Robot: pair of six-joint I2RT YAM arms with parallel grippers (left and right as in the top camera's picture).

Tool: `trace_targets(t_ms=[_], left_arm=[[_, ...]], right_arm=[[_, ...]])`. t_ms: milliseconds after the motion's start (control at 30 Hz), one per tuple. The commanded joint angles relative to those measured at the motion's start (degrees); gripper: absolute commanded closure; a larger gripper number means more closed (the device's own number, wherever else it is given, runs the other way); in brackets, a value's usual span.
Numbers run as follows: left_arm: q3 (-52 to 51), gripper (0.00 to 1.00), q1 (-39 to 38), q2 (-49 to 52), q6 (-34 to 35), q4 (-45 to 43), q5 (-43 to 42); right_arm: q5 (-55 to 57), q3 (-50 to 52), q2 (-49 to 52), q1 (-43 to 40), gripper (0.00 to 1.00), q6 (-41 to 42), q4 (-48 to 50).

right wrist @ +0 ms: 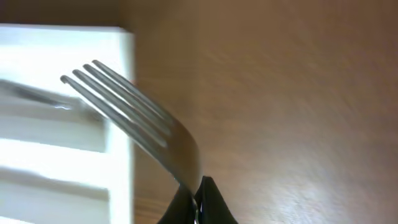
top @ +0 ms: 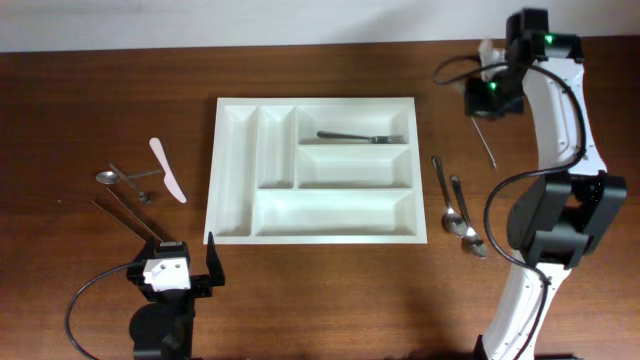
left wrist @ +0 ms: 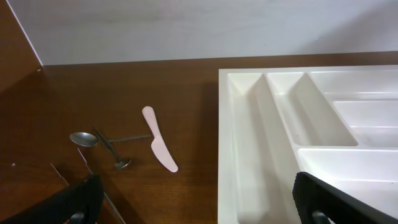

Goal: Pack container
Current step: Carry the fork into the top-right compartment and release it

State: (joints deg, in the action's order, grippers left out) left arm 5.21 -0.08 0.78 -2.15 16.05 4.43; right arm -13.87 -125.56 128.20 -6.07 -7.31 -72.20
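At counter [top: 320,300] centre: white container [top: 335,213], flat, one fork [top: 360,137] lying in far long compartment. Right pincer [right wrist: 196,202], beyond container's far right corner, pinching second fork [right wrist: 143,118], tines toward container rim. Left pincer [top: 186,262] spread, empty, near container's near left corner. Two spoons [top: 453,222] right of container.

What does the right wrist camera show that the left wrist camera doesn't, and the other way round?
Only the right wrist view: a metal fork up close, clamped in the right gripper, with its tines toward the white tray.
Only the left wrist view: a pale plastic knife and two crossed spoons lying on the table left of the tray, plus the open left gripper.
Both: the white tray and the brown wooden table.
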Motion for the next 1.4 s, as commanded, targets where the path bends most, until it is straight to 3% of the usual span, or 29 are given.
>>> trace_targets(t_ms=[0,100,300,500,967,1033,1067,1233,1367], left_arm=[[-0.31,0.01,0.24,-0.48,-0.9,-0.15,-0.79],[-0.31,0.01,0.24,-0.48,-0.9,-0.15,-0.79],[-0.31,0.01,0.24,-0.48,-0.9,-0.15,-0.76],[-0.31,0.01,0.24,-0.48,-0.9,-0.15,-0.76],[-0.31,0.01,0.24,-0.48,-0.9,-0.15,-0.76],[-0.31,0.01,0.24,-0.48,-0.9,-0.15,-0.79],[-0.31,0.01,0.24,-0.48,-0.9,-0.15,-0.76],[-0.31,0.01,0.24,-0.48,-0.9,-0.15,-0.76],[-0.31,0.01,0.24,-0.48,-0.9,-0.13,-0.79]], right_arm=[[-11.67,-3.04,-0.87,4.37,0.96,-5.4,1.75],[-12.5,-3.02,-0.87,7.96,0.96,-10.05,4.37],[-12.48,-2.97,-0.74,16.11,0.96,-33.4,4.87],[-12.41,-1.2,0.42,21.51,0.96,-44.13,5.73],[-10.73,-0.33,9.77,22.93,0.95,-44.24,10.05],[-10.73,-0.33,9.77,22.86,0.51,-42.01,11.06],[-10.75,-0.33,9.75,22.82,0.36,-40.5,11.89],[-10.78,-1.03,9.73,22.56,0.27,-36.61,13.31],[-9.57,-4.48,8.09,21.7,0.22,-27.52,12.48]])
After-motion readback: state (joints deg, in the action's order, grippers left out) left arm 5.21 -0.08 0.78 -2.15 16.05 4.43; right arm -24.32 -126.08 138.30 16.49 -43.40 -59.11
